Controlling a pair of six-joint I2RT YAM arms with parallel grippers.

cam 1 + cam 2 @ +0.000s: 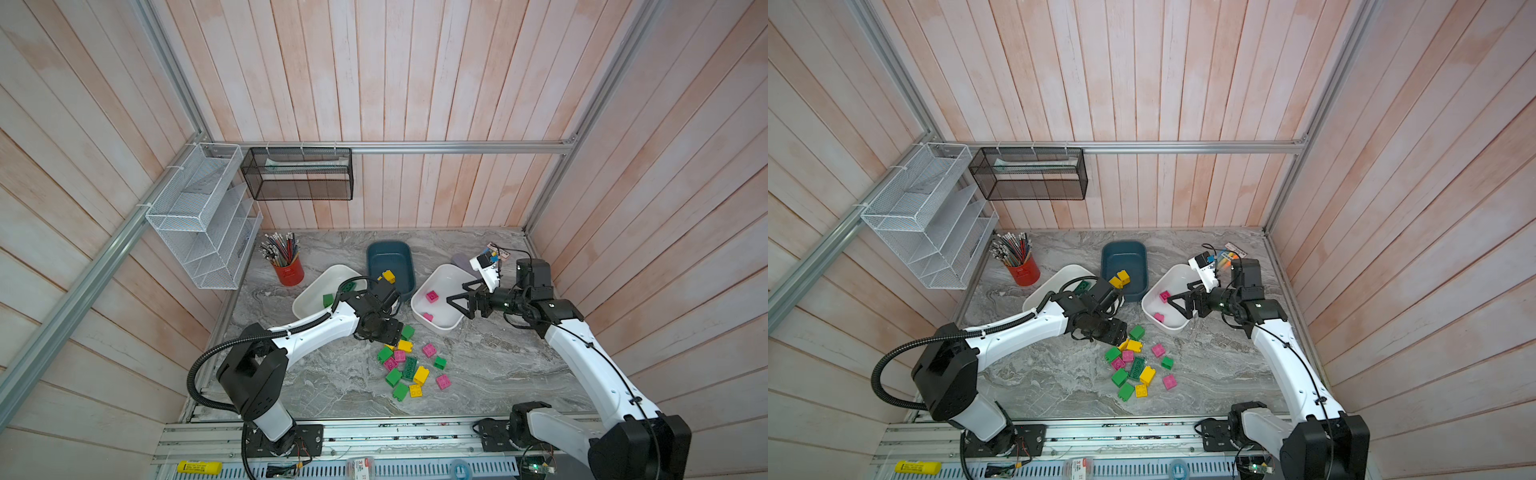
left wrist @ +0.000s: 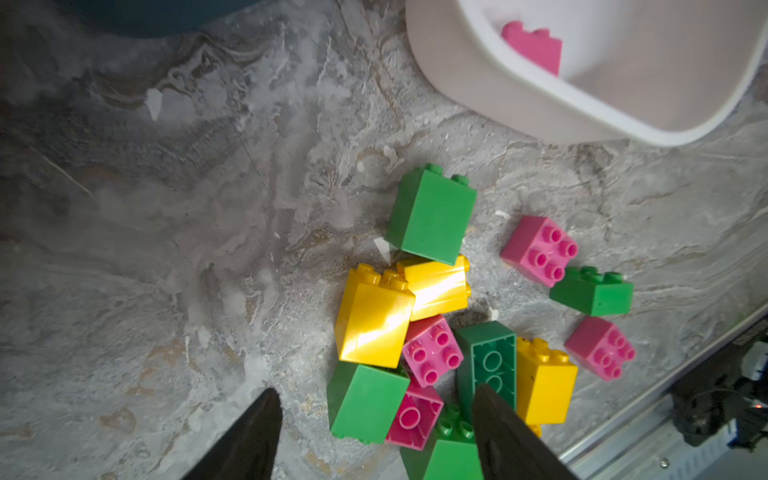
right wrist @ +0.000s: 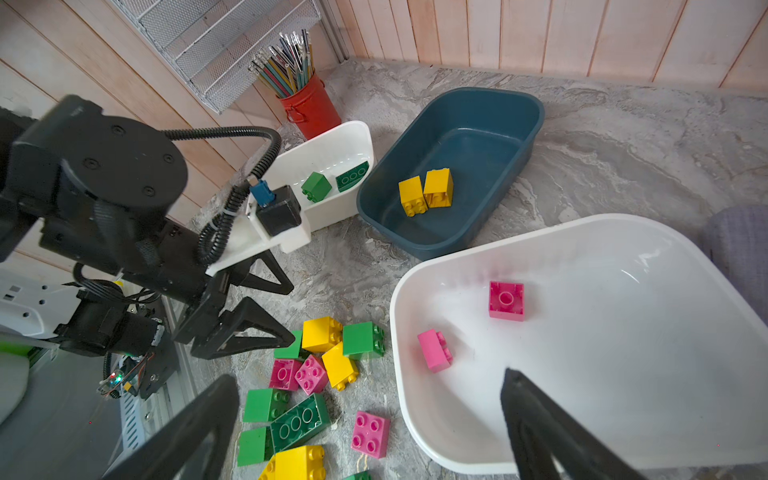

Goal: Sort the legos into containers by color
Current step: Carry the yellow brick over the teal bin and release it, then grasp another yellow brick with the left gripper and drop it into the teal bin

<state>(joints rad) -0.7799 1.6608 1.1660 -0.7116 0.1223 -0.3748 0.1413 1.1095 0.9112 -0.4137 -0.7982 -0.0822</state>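
Observation:
Several loose green, yellow and pink legos lie heaped mid-table. My left gripper hovers open over the heap's far-left edge, and a green brick lies below, between its fingers, ungripped. The left white tub holds two green bricks. In the teal tub sit two yellow bricks. The right white tub contains two pink bricks. Over that tub my right gripper stands wide open and empty.
A red pencil cup stands behind the left tub. A white mesh rack and a black mesh basket hang on the walls. A grey cloth lies behind the right tub. An aluminium rail borders the front.

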